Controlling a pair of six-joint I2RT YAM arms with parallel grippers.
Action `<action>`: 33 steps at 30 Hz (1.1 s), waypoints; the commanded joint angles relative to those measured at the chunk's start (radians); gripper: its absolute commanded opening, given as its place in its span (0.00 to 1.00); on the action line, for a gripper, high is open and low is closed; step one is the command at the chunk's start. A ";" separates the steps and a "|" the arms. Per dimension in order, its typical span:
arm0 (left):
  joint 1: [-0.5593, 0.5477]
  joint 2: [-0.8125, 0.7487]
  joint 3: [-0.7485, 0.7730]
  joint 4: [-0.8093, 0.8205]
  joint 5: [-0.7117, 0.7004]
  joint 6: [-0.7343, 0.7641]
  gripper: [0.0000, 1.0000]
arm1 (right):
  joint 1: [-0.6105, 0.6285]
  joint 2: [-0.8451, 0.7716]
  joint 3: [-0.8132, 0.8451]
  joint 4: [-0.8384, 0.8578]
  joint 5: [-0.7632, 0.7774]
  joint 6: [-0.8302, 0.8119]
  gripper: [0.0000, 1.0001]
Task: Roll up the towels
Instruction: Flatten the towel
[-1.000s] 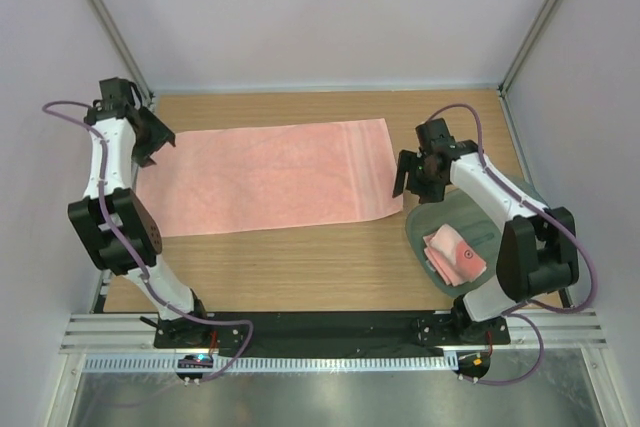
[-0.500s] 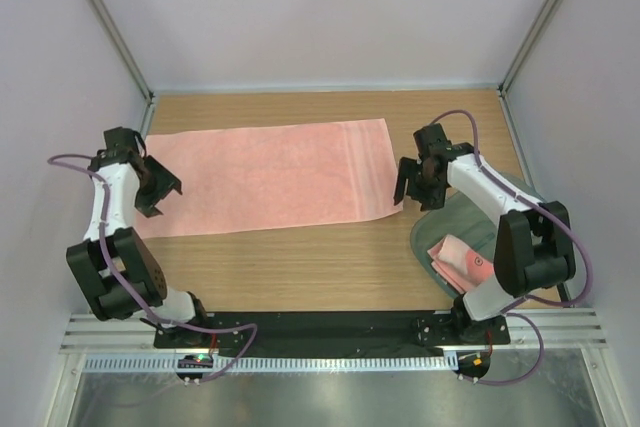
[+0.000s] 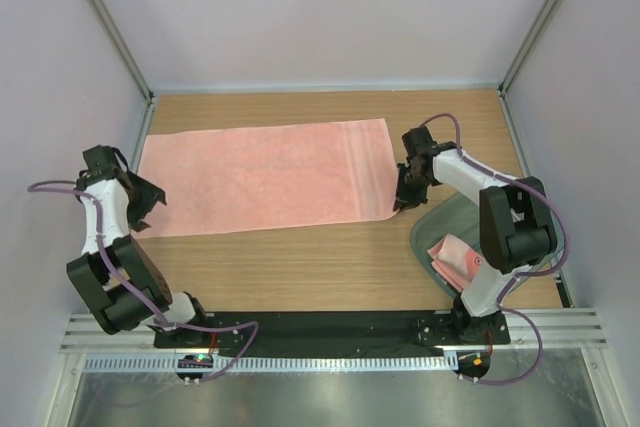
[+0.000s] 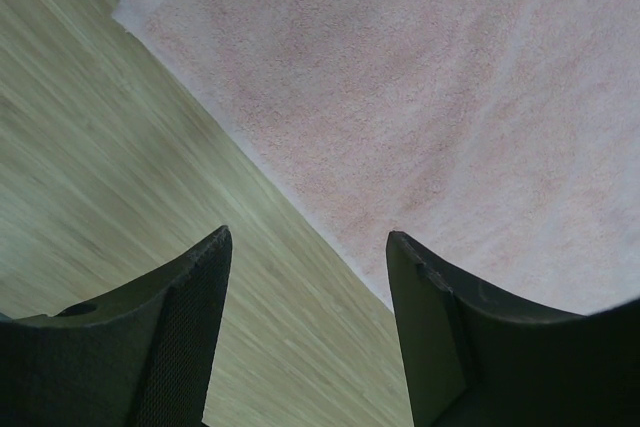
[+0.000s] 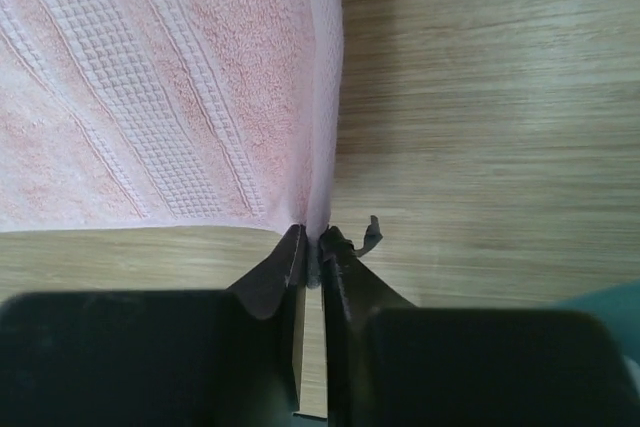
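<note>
A pink towel (image 3: 265, 175) lies spread flat across the wooden table, long side running left to right. My right gripper (image 3: 402, 199) is shut on the towel's near right corner (image 5: 318, 217); the hem is pinched between its fingertips. At the towel's near left corner my left gripper (image 3: 146, 209) hangs open, just off the cloth. In the left wrist view its two fingers (image 4: 185, 327) straddle bare wood, with the towel's edge (image 4: 300, 197) running diagonally ahead of them. Nothing is held between those fingers.
A grey-green tray (image 3: 430, 229) sits at the right, near the right arm's base, with another folded pink towel (image 3: 455, 259) in it. Grey walls with metal posts close in the table at the left, back and right.
My right gripper has moved in to the towel's near right corner and shut on it. The left gripper has travelled from the far left corner down toward the near left corner, staying open.
</note>
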State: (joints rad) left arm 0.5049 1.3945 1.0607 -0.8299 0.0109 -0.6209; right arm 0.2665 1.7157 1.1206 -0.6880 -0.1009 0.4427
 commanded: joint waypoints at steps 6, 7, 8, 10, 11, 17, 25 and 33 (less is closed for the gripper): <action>0.072 -0.081 -0.088 0.069 -0.077 -0.092 0.64 | -0.006 -0.010 0.048 -0.002 0.026 -0.032 0.01; 0.075 -0.086 -0.097 0.086 -0.078 -0.097 0.63 | -0.024 -0.021 0.044 -0.007 0.029 -0.036 0.01; 0.076 -0.089 -0.100 0.087 -0.086 -0.099 0.63 | -0.035 -0.027 0.039 -0.010 0.030 -0.041 0.01; 0.076 -0.084 -0.102 0.084 -0.107 -0.094 0.61 | -0.064 -0.039 0.035 -0.013 0.032 -0.050 0.01; 0.076 -0.081 -0.100 0.077 -0.115 -0.086 0.60 | -0.070 -0.041 0.035 -0.016 0.033 -0.052 0.01; 0.084 -0.019 -0.082 0.043 -0.209 -0.059 0.59 | -0.084 -0.044 0.033 -0.027 0.058 -0.048 0.01; 0.037 0.015 -0.067 0.003 -0.236 -0.023 0.50 | -0.139 -0.033 0.024 -0.010 0.036 -0.039 0.01; 0.018 0.128 -0.047 -0.021 -0.200 0.024 0.53 | -0.208 0.010 0.061 -0.002 -0.026 -0.032 0.01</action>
State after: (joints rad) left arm 0.5404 1.4723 0.9730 -0.8330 -0.1940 -0.6331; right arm 0.0689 1.7210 1.1412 -0.7029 -0.1051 0.4137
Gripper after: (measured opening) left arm 0.527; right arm 0.105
